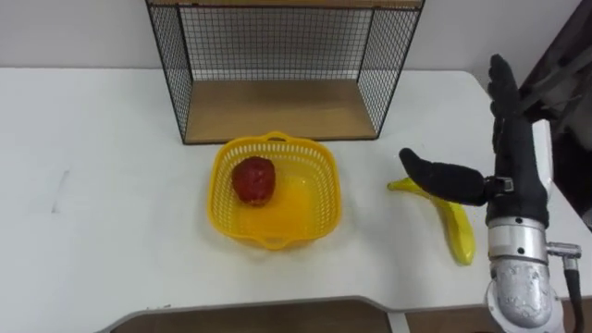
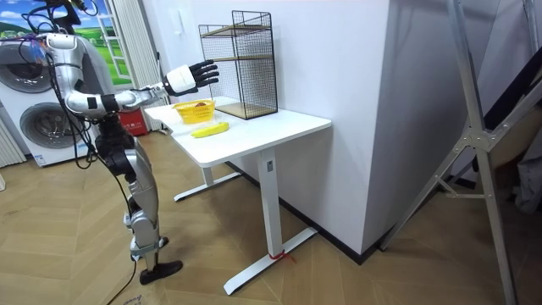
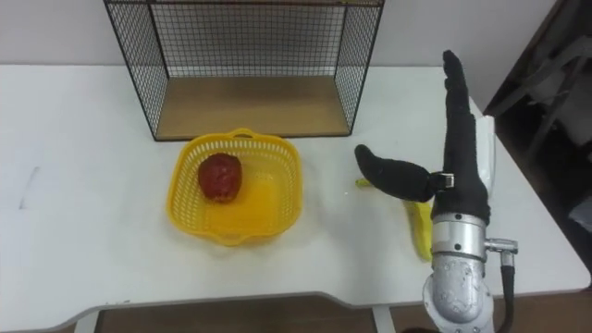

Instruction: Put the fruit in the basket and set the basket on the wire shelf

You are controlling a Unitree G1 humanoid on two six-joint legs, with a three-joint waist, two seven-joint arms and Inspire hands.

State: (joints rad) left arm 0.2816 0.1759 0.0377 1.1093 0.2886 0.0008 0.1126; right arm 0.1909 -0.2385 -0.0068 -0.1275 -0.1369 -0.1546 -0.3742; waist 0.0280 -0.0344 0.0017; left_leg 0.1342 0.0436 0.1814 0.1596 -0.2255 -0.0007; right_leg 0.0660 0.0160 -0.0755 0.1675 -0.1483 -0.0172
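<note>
Surface [image 1: 92, 185] carries shelf [image 1: 277, 111] just behind basket [image 1: 324, 199]. Right robot hand [image 1: 513, 176] hovers right of basket, fingers straight, thumb spread, empty, over banana [image 1: 460, 236]; red fruit [image 1: 253, 179] lies inside basket. Risk: an off-centre close may skid the curved banana farther from basket, toward the edge.

I'm working in a home-like laundry room: stacked washing machines [image 2: 41, 127] at left, wood floor [image 2: 339, 280], white tabletop [image 2: 262, 131].

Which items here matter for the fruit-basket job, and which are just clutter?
Job: yellow plastic basket, red round fruit inside it, yellow banana on the white table, black wire shelf, open right hand.
Lying about: white washing machine, grey metal frame.
</note>
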